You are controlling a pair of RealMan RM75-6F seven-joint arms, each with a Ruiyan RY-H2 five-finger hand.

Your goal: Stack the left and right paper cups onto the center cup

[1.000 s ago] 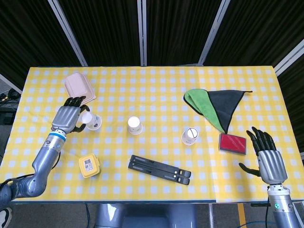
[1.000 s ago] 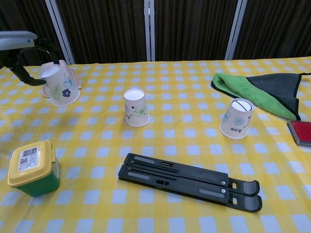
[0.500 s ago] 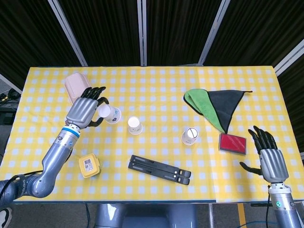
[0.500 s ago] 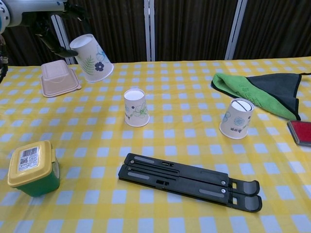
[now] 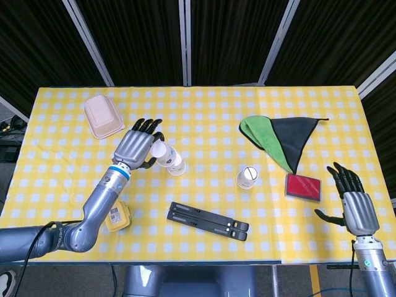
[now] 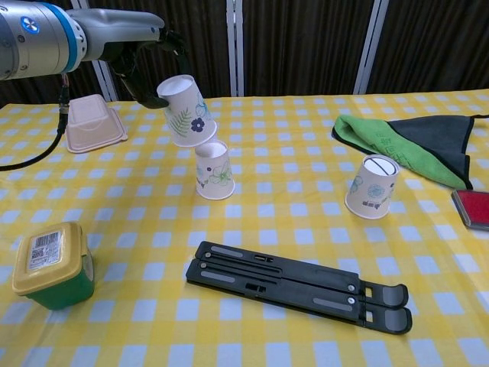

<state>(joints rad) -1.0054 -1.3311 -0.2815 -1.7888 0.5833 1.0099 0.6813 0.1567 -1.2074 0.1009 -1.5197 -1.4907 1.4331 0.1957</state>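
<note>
I had the left hand (image 6: 141, 57) gripping the white paper cup with the leaf-and-flower print (image 6: 186, 112), upside down and tilted, held in the air just above the centre white floral paper cup (image 6: 214, 170). The carried cup's rim sat close over the centre cup's upturned base, offset towards the table's left edge; I couldn't tell if they touched. The centre cup stood inverted mid-table, between the far edge and the black folding stand (image 6: 298, 285) lying towards the near edge.

Step in hand, as I read it: seating the first cup. The next move called for levelling the cup, centring its mouth over the base below, then lowering straight down before letting go. A tilted drop risked knocking the centre cup over.

The right hand (image 5: 354, 204) hung above the table's right side, fingers spread, holding nothing. The third white paper cup (image 6: 370, 186) stood inverted, not yet picked up, towards the right edge, near the green-and-black cloth (image 6: 409, 144).
</note>
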